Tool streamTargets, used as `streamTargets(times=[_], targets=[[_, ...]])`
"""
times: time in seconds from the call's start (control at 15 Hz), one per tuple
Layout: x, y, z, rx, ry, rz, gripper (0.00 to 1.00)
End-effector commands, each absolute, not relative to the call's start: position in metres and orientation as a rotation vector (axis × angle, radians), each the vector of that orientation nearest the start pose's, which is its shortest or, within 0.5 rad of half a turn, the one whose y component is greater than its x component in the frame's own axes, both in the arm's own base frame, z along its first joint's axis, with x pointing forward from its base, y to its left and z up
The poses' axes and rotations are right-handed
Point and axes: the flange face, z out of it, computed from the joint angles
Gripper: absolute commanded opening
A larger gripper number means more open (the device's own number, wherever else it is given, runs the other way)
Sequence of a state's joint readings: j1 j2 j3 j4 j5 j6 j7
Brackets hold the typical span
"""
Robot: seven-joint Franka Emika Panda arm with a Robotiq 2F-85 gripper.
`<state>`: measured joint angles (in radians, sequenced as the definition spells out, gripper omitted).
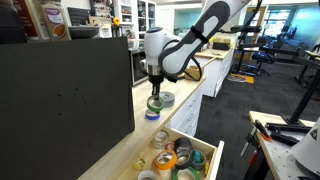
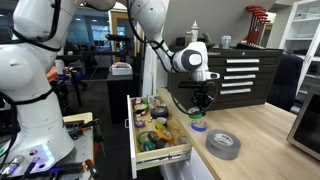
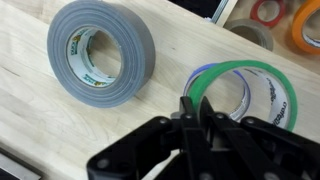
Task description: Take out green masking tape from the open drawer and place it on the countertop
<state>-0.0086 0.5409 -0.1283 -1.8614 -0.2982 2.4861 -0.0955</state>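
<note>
Here, in an exterior view, we see the gripper (image 1: 154, 92) hanging from the arm at the centre of the frame, right over the green masking tape (image 1: 154, 103). The tape is held above the wooden countertop (image 1: 125, 145), with the grey duct tape (image 1: 166, 98) just beside it to the right. The open drawer (image 1: 195, 150) fills the lower middle of the frame, well below the tape.

In an exterior view from another side, the gripper (image 2: 201, 100) sits right of centre, and the green masking tape (image 2: 196, 115) shows directly under it. The grey duct tape (image 2: 223, 144) lies to the lower right and the drawer (image 2: 160, 130) to the lower left.

In the wrist view, the gripper (image 3: 196, 103) rises from the bottom edge with its fingers (image 3: 186, 108) drawn close together. The green masking tape (image 3: 278, 100) hangs at centre right, and its left rim runs behind the fingertips. They pinch that rim. A thin blue edge shows along the tape's upper left. The grey duct tape (image 3: 100, 50) fills the upper left.
</note>
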Motion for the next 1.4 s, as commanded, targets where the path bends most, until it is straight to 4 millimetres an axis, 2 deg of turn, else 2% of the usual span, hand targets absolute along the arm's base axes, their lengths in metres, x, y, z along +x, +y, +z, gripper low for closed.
streamTargets(times=[0.0, 0.27, 0.33, 0.4, 0.67, 0.87, 1.07, 1.33], targets=[[0.666, -0.093, 0.233, -3.400, -0.281, -0.055, 0.04], [0.676, -0.100, 0.223, -3.401, -0.260, -0.027, 0.04], [0.676, -0.102, 0.219, -3.399, -0.257, -0.016, 0.34], [0.676, -0.103, 0.216, -3.400, -0.252, -0.010, 0.35], [0.674, -0.102, 0.210, -3.400, -0.261, 0.002, 0.60], [0.670, -0.096, 0.216, -3.401, -0.288, -0.011, 0.79], [0.659, -0.078, 0.227, -3.377, -0.346, -0.027, 0.99], [0.630, -0.038, 0.247, -3.325, -0.448, -0.009, 1.00]])
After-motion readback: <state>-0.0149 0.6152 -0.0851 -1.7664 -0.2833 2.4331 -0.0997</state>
